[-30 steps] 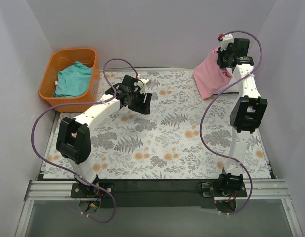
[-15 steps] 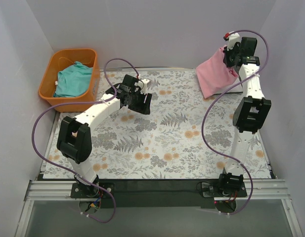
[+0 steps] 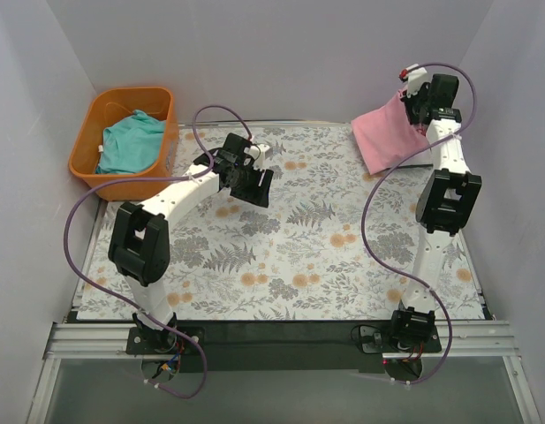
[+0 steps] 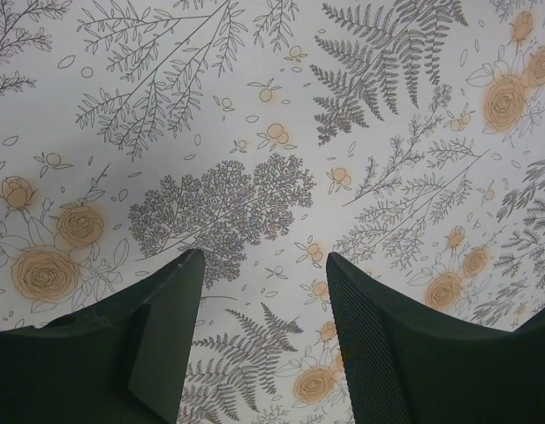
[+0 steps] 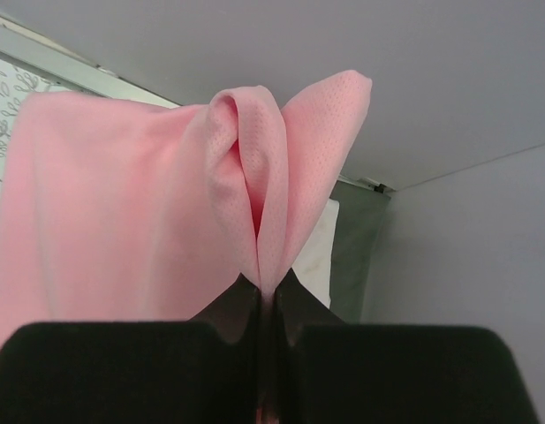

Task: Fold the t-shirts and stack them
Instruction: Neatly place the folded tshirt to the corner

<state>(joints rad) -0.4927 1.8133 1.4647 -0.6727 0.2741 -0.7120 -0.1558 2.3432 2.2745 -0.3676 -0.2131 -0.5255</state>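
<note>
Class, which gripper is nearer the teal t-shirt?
Left. The left gripper hovers right of the basket holding the teal t-shirt; the right gripper, far opposite, grips the pink t-shirt.

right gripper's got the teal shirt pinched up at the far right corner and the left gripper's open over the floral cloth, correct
One slip: the right gripper pinches the pink t-shirt, not the teal one, as the right wrist view shows. The teal t-shirt lies in the orange basket. The rest holds: the left gripper is open over the floral cloth.
</note>
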